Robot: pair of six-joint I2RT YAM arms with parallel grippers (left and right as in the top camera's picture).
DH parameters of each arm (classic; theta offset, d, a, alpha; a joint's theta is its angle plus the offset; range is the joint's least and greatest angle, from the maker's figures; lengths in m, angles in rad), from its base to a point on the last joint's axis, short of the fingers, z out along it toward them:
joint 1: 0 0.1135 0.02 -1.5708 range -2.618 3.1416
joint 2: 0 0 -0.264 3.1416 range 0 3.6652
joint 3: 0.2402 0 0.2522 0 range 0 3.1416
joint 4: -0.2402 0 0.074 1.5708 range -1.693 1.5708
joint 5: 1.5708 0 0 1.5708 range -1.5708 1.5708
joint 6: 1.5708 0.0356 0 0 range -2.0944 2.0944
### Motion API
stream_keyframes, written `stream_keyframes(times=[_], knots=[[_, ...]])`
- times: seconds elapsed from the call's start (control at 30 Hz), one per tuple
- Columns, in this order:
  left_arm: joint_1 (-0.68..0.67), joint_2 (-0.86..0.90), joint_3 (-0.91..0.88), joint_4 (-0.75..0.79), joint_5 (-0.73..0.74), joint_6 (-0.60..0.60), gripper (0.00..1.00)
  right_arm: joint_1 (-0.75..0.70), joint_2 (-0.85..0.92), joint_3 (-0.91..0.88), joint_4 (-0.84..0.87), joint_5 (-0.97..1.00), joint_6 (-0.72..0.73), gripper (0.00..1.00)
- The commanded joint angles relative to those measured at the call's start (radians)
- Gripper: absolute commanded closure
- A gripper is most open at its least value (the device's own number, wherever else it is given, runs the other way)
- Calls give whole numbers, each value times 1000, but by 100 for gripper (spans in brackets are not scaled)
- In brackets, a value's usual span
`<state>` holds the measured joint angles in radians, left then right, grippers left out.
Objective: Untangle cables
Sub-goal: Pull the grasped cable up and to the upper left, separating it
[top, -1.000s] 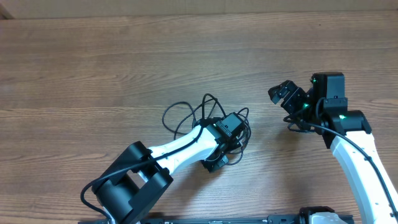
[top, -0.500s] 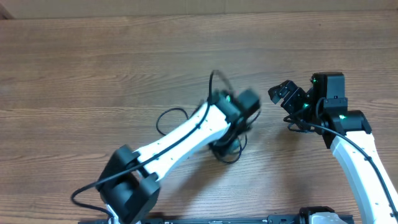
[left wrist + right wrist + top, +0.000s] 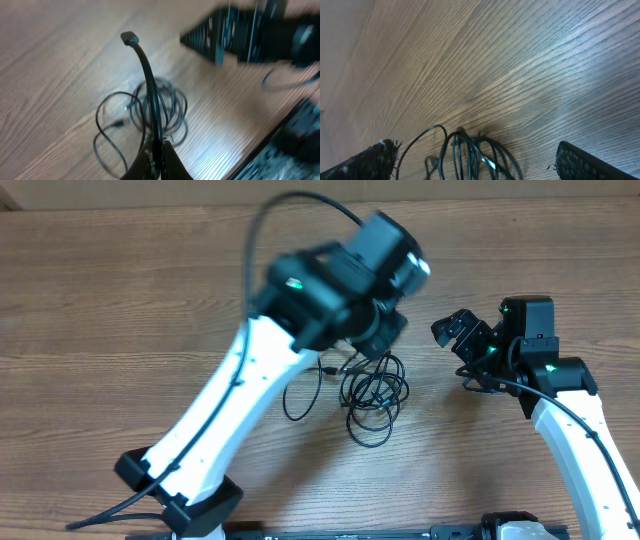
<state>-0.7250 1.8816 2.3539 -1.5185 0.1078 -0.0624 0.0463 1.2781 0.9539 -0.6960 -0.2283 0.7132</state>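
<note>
The black cables (image 3: 372,395) lie in a loose coil on the wooden table, with one loop (image 3: 300,395) spread to the left. In the left wrist view my left gripper (image 3: 159,150) is shut on one black cable, which sticks out past the jaws to a small plug (image 3: 130,37), high above the coil (image 3: 155,105). My left arm (image 3: 340,280) is raised and blurred in the overhead view. My right gripper (image 3: 460,335) is open and empty to the right of the coil. The coil shows between its fingers (image 3: 485,162) in the right wrist view (image 3: 470,152).
The table is bare brown wood (image 3: 120,300). My right arm (image 3: 570,410) stands at the right front. The left arm's base (image 3: 190,500) is at the front edge, with a thick black wire (image 3: 290,205) arching over the arm.
My left arm has risen and swung up and a little to the right, lifting one cable out of the coil. The coil now lies uncovered and looser. The right arm has not moved.
</note>
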Motion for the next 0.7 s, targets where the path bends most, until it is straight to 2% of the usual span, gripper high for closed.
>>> stream_keyframes(times=[0.0,0.1,0.23,0.33,0.43,0.53,0.6,0.67], knots=[[85,-19,121,10,91,-114,96,-3,-8,15,6,3,-8,0],[165,-19,193,22,84,-200,96,-3,-8,15,6,3,-8,0],[291,-19,261,103,37,-204,96,-3,-8,15,6,2,-8,0],[396,-19,291,220,18,-213,96,-3,-8,15,6,2,-8,0],[480,-19,317,352,24,-273,96,-3,-8,15,6,3,-8,0],[550,-19,327,447,5,-268,96,-3,-8,15,6,2,-8,0],[582,-16,323,446,-58,-266,96,-3,-8,15,6,2,-8,0],[605,-6,315,412,-222,-266,96,-3,-8,15,6,2,-8,0]])
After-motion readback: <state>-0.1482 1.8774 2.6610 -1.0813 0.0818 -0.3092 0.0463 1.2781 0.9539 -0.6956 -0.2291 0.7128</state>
